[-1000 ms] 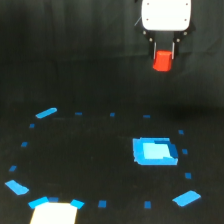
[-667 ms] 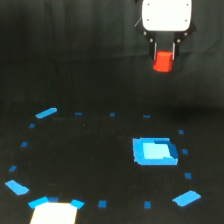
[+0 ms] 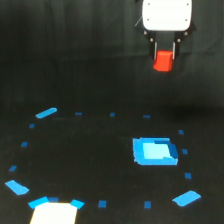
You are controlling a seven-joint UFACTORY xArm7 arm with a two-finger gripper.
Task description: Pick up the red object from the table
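Jaws clamped on the red object (image 3: 163, 61), gripper (image 3: 164, 59) at approx 1 o'clock in frame, well above the table (image 3: 100, 165). I judge pick done; I'd hold grip pressure steady, avoid jerks.

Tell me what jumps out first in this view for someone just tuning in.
The red object hangs clamped in the white gripper, top of the exterior view's right, clear above the table. Below it a bright blue patch lies flat inside a ring of small blue tape marks, with a white patch at the bottom edge.
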